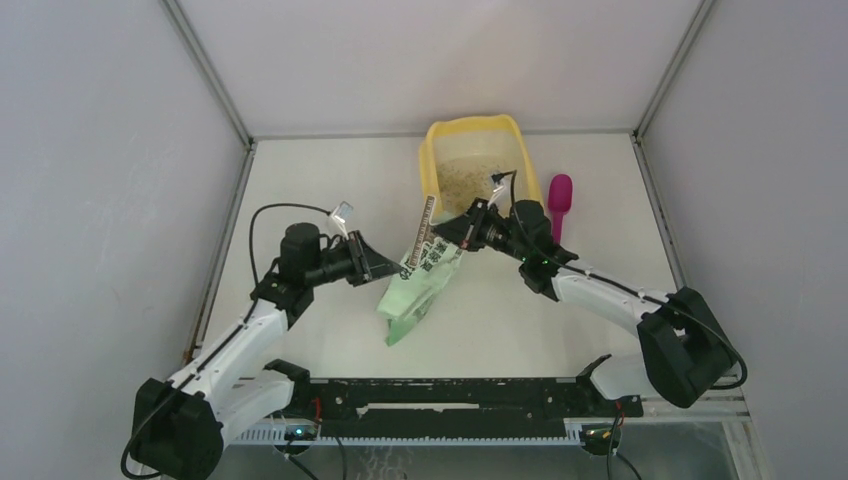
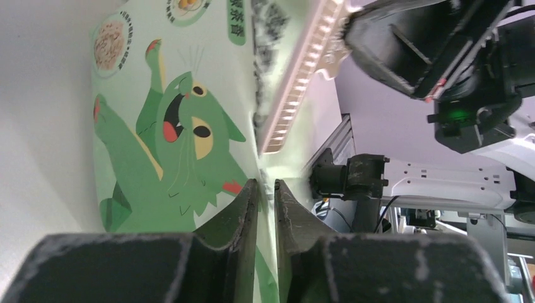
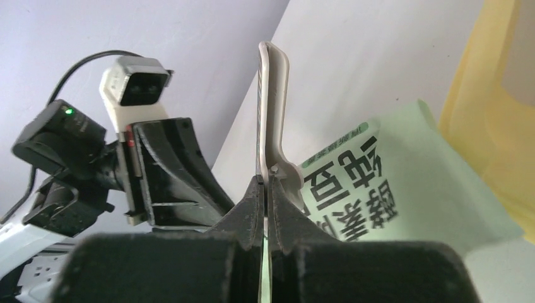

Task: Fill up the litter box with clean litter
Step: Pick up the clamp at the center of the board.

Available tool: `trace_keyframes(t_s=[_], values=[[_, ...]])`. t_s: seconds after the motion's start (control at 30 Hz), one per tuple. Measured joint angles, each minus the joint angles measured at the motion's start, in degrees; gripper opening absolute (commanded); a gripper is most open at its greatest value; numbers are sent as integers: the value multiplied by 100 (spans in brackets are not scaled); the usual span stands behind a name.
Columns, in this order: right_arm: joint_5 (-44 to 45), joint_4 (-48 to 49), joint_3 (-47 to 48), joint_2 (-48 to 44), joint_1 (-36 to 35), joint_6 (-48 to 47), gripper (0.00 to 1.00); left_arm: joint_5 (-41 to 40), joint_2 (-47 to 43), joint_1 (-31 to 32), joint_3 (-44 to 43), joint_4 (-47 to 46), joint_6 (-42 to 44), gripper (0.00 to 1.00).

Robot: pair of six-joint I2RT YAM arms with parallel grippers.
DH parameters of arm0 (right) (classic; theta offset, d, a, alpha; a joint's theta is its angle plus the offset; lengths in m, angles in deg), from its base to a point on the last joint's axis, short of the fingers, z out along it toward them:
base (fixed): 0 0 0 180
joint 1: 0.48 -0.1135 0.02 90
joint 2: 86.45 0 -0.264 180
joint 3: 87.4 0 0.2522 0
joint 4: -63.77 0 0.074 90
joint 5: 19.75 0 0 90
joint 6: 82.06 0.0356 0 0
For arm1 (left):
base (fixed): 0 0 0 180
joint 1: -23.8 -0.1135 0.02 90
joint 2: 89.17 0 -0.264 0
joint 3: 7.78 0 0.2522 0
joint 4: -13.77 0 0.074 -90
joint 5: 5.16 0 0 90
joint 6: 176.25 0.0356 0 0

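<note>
Lying at the far centre of the table [image 1: 300, 190], top view: box [image 1: 432, 165], long axis running near to far, open side up. Yellow rim, pale inner walls. Litter [image 1: 462, 178] spread inside as a speckled tan layer over the floor. Magenta scoop [image 1: 560, 203] just right of the box, lengthwise alongside it. Light green bag [image 1: 420, 285] slanting from the box's near end down to the left, between left gripper [image 1: 375, 262] and right gripper [image 1: 462, 232].

Left wrist: jaws parted by a narrow slit, tips holding the bag's side edge. Green cartoon cat printed on the bag, separate pale ribbed tool over it.

Right wrist: jaws closed on the pale ribbed tool, the tool rising upright from between the tips. Yellow box wall at the right edge, just beyond the bag.
</note>
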Motion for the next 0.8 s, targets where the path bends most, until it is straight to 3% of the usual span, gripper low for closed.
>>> trace_keyframes(t_s=[0.5,0.8], values=[[-17,518,15,859,-334,-24,0,96,-31,-15,0,-409,17,16],[-702,1222,-39,1126,-323,400,0,-350,-289,-15,-15,417,514,20]])
